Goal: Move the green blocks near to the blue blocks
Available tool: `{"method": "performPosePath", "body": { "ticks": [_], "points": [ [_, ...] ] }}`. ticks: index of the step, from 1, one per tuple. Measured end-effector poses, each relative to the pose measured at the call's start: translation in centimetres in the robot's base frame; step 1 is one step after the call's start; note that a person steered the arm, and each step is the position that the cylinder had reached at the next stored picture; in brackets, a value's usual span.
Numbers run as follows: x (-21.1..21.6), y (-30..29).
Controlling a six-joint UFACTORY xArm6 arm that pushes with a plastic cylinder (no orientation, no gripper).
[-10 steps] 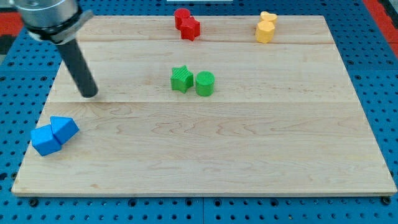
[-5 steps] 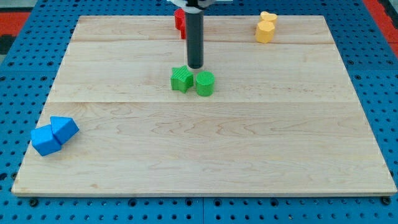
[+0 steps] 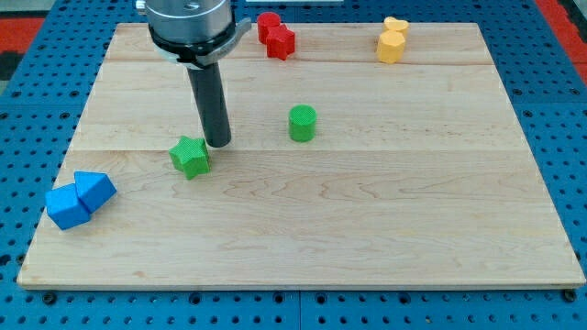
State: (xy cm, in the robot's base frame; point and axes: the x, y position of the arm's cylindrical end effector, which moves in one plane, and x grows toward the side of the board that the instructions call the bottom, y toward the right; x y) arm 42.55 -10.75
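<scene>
Green star-shaped block [image 3: 190, 156] sits left of the wooden board's [image 3: 367, 229] middle, with my tip [image 3: 218, 143] just beside its upper right edge, grasping nothing. Green cylinder block [image 3: 303, 123] stands well apart near the view's middle. Two blue angular blocks [image 3: 79, 199] touch each other near the board's lower left corner. Two red blocks [image 3: 275, 35] and two yellow blocks [image 3: 392, 41] lie along the view's top.

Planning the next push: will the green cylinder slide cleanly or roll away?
The green cylinder block stands upright on its flat end on the wooden board, so it will probably slide, not roll. Its round side may slip off my tip if pushed off-centre. It looks small and probably light.
</scene>
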Motion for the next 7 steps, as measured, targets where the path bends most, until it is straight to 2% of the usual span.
{"method": "performPosePath", "body": {
  "ticks": [1,2,3,4,5,6,7],
  "points": [
    [2.2,-3.5],
    [5.6,-3.5],
    [5.0,1.3],
    [8.1,1.7],
    [8.5,-3.5],
    [8.5,-4.1],
    [7.8,5.1]
  ]
}}
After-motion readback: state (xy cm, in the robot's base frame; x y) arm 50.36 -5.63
